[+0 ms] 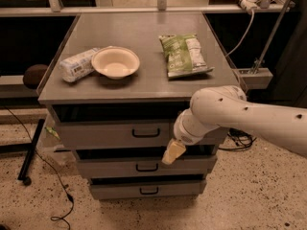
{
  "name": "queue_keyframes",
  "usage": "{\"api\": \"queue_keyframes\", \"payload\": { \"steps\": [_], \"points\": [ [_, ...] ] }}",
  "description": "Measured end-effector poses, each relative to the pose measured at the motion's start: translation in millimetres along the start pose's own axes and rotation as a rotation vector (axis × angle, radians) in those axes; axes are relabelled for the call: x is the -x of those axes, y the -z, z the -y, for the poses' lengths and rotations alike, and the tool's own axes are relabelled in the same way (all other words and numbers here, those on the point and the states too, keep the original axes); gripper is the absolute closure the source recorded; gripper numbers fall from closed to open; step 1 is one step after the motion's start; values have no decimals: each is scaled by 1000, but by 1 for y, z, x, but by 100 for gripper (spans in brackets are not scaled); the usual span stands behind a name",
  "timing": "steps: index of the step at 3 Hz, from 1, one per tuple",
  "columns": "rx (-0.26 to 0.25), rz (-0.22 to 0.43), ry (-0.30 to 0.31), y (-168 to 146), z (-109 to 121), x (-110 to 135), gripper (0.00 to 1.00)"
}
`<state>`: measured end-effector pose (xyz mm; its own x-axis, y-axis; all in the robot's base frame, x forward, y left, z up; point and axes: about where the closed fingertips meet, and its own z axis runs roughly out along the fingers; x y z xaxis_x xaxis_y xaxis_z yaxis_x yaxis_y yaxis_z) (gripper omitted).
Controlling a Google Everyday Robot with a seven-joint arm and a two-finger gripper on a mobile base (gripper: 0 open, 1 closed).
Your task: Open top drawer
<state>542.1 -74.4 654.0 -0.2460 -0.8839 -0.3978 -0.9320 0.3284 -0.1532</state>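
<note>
Grey top drawer (110, 135); gripper fingers (173, 152) under its front, right of handle (146, 133); spacing cannot tell.

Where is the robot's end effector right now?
In the camera view, the end effector is at the lower edge of the top drawer, lower right of its black handle and apart from it.

Claw (173, 152) before top drawer (96, 136), right of handle (146, 133).

Grey top drawer (96, 135); tool (172, 152) just below
</note>
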Motion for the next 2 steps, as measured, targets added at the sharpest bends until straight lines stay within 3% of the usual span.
{"api": "queue_keyframes", "payload": {
  "steps": [2],
  "points": [
    [0,0,0,13,2,6,66]
  ]
}}
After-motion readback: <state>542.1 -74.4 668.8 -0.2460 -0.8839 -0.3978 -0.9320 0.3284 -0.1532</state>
